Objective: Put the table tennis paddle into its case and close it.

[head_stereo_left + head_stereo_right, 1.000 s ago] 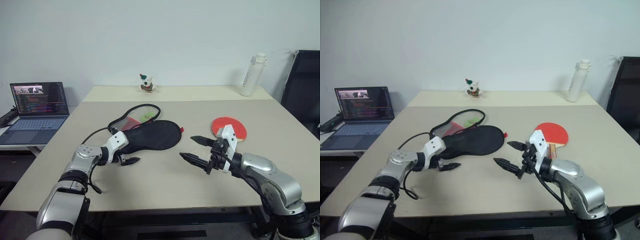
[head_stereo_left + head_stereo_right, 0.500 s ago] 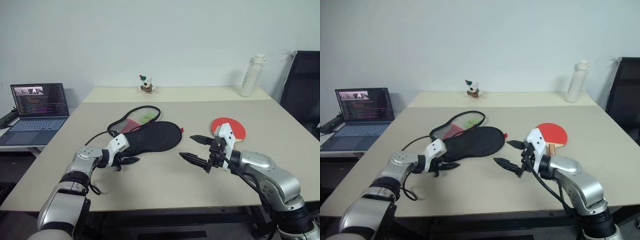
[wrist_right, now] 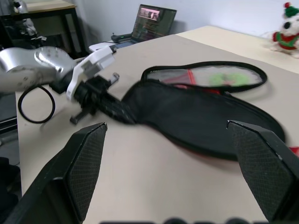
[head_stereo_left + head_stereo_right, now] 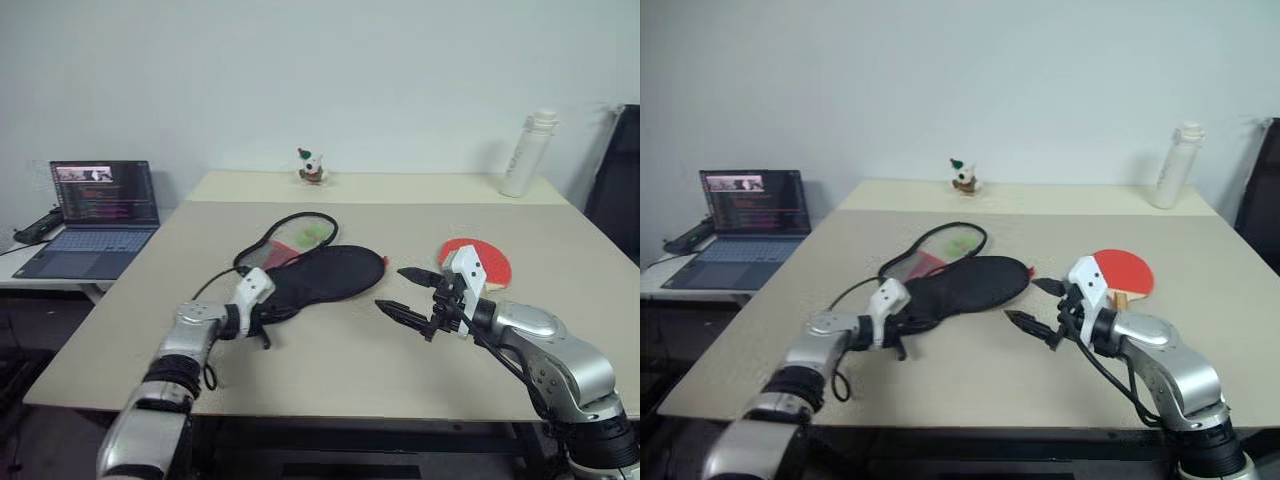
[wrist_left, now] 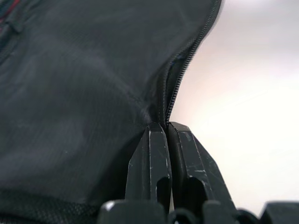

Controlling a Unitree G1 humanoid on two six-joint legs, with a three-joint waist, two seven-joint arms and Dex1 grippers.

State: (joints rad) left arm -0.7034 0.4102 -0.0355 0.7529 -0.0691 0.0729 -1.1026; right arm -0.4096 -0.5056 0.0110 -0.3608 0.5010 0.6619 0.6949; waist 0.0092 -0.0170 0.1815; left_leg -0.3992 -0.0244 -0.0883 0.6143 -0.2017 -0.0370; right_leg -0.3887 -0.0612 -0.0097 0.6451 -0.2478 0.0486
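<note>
The case (image 4: 330, 275) lies in the middle of the table, black face up, its zip open and a flap (image 4: 290, 235) with mesh and red lining folded back behind it. My left gripper (image 4: 268, 316) is shut on the case's narrow end; in the left wrist view the fingertips (image 5: 159, 135) pinch the fabric beside the zip. The table tennis paddle (image 4: 492, 262) lies red face up to the right of the case. My right gripper (image 4: 392, 288) hovers open and empty above the table, between the case and the paddle, pointing towards the case.
An open laptop (image 4: 100, 195) sits on a side desk at the left. A small toy figure (image 4: 312, 166) and a white bottle (image 4: 528, 155) stand on the far table. A black chair (image 4: 625, 170) is at the right edge. A black cable loops by my left wrist (image 3: 35, 105).
My left gripper moved right to the case's narrow end and went from open to shut on it. The camera turned, shifting the whole scene. The right gripper stays open.
</note>
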